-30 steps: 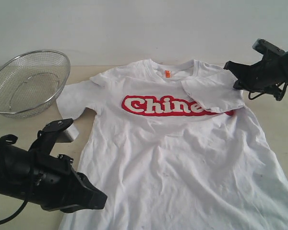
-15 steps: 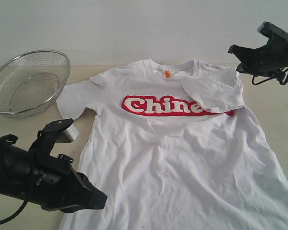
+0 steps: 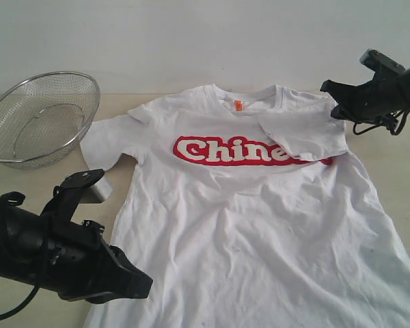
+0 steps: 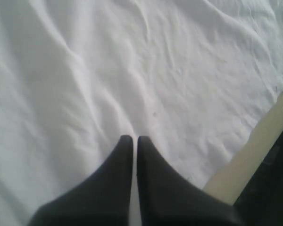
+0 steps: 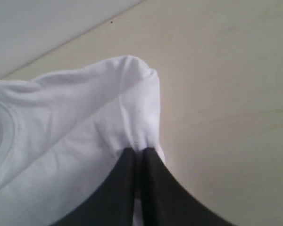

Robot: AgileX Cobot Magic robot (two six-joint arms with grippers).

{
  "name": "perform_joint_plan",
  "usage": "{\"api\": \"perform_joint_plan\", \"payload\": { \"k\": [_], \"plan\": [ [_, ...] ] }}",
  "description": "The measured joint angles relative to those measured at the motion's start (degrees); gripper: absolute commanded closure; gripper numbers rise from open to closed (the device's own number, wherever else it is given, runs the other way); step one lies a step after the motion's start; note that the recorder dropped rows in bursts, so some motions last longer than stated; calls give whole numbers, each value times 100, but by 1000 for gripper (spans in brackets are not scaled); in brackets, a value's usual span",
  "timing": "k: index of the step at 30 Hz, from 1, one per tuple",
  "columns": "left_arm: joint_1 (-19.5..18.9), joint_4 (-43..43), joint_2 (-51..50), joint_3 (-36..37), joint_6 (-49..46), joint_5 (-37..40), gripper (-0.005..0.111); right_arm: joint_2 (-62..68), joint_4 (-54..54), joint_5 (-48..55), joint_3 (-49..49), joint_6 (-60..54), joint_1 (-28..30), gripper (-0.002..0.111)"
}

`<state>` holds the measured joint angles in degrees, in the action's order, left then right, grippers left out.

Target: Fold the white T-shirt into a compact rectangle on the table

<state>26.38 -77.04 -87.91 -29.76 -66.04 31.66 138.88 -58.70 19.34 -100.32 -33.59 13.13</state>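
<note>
The white T-shirt point(image 3: 260, 225) lies face up in the middle of the tabletop point(image 3: 396, 178), collar toward the far edge and hem toward the near edge, where it runs out of sight. Its cloth is lightly wrinkled. The red-and-white lettering point(image 3: 236, 152) crosses the chest, and the small orange neck tag point(image 3: 238, 104) shows inside the collar. The sleeve on the right side point(image 3: 304, 133) is folded inward over the chest and covers the end of the lettering. The other sleeve point(image 3: 109, 143) lies spread flat toward the left edge.

The right gripper point(image 3: 326, 87) sits at the shirt's right shoulder, near the far edge. In the right wrist view its jaws are pressed together, and the right gripper's tips point(image 5: 140, 151) meet the rounded fold of the shoulder cloth point(image 5: 132, 94). Creases run toward the tips, but I cannot tell whether any cloth is caught between them.

The left gripper point(image 3: 145, 283) is over the shirt's lower left side, near the near edge. Its jaws are clenched to a thin slit and hold nothing, with plain white cloth point(image 4: 132, 70) beyond them.

There is one T-shirt, two grippers, and one wire mesh strainer point(image 3: 41, 116), which sits empty toward the far left corner, apart from the shirt. One small pale patch point(image 3: 101, 193) just below the spread sleeve is part of the left arm.
</note>
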Motion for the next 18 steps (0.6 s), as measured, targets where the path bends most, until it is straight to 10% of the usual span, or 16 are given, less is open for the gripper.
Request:
{"api": "perform_joint_plan", "payload": {
  "k": [18],
  "plan": [
    [0,0,0,0,0,0,102,269,44,-171,-602,118,2,107]
  ]
}}
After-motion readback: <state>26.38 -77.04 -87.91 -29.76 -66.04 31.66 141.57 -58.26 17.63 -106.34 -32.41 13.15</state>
